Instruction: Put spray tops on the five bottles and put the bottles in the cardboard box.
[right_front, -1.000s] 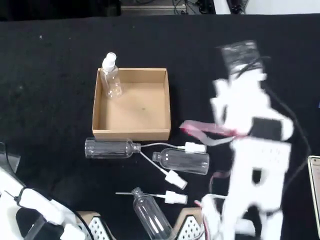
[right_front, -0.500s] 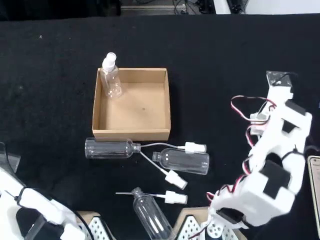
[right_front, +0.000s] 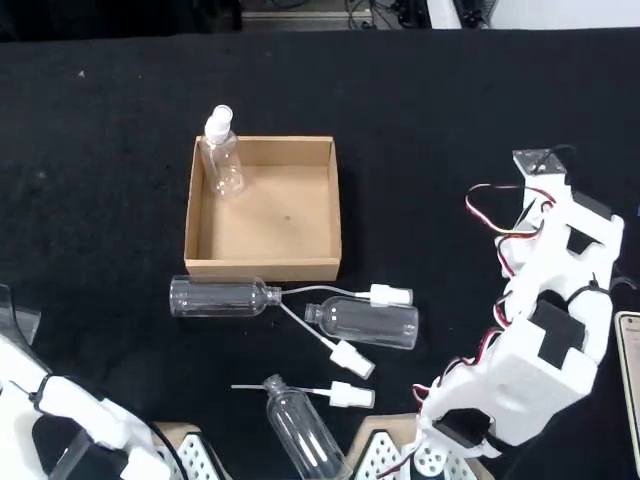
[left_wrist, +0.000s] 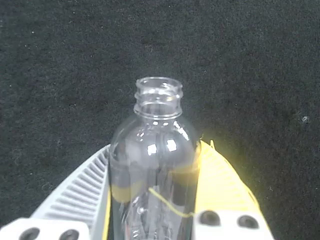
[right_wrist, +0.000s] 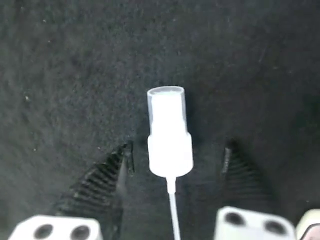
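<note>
- A clear bottle with a bare, open neck is clamped at its body by the left hand, with a jaw pressed against each side, above the black tabletop.
- A white spray top trailing a thin tube is seen in the gap of the right hand. The jaws are spread wide and neither is touching it.
- The bottle is judged to be light, thin-walled and slick. It is best held at mid-body with modest force, so that it is neither dented nor squeezed out of the grip.
- The spray top is judged to be small and very light, with a limp tube. It is best taken by the stiff collar, with the tube left free to be fed into the neck.
- The cardboard box is set in the middle of the tabletop, with one capped bottle standing upright in its far left corner.
- Just near of the box three uncapped bottles are laid on their sides: a left bottle, a middle bottle and a near bottle.
- Three loose tops are scattered among them: a far top, a centre top and a near top.
- An arm is folded at the right, well apart from the box, and another arm is seen at the near left corner.
</note>
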